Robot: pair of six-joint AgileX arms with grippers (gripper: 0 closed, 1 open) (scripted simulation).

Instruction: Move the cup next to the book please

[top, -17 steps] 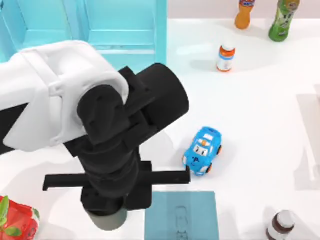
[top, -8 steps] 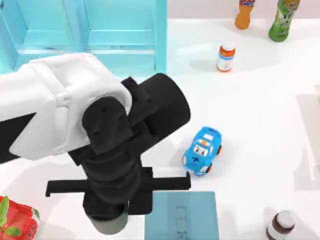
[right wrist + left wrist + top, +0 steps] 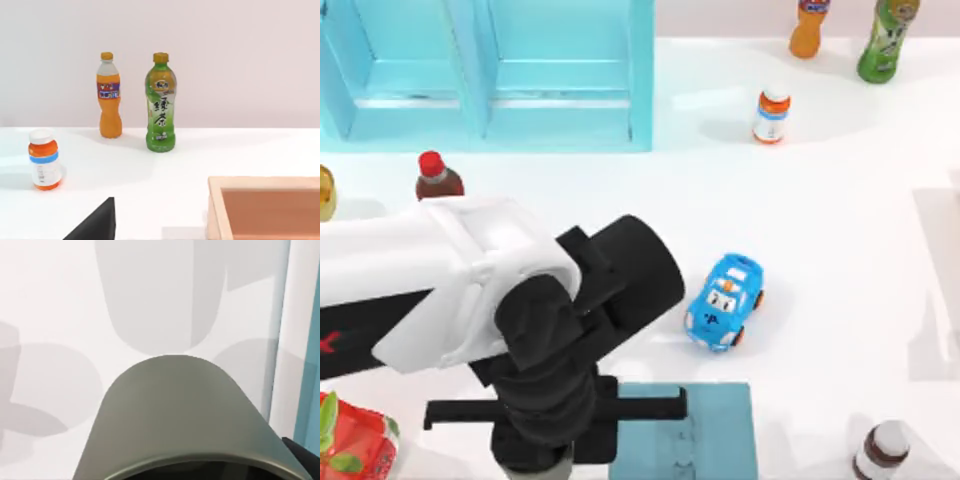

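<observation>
My left gripper [image 3: 555,410] hangs over the table's front edge, just left of the teal-blue book [image 3: 720,432]. The black wrist and its crossbar cover part of the book's left side. A sliver of the grey-olive cup [image 3: 560,464] peeks out under the wrist. In the left wrist view the cup [image 3: 175,415] sits very close between the jaws, with white table behind it and the book's teal edge [image 3: 309,390] at one side. The gripper is shut on the cup. A dark edge of my parked right gripper [image 3: 95,225] shows in the right wrist view.
A blue toy car [image 3: 725,300] stands just behind the book. The light-blue shelf unit [image 3: 490,70] fills the back left, with a red-capped bottle [image 3: 438,177] before it. Bottles [image 3: 772,112] [image 3: 888,40] stand at the back right, a dark bottle [image 3: 882,450] front right, a red packet [image 3: 355,445] front left.
My left arm has moved toward the table's front edge with the cup under it, uncovering the shelf front and the red-capped bottle. It now overlaps the book's left side.
</observation>
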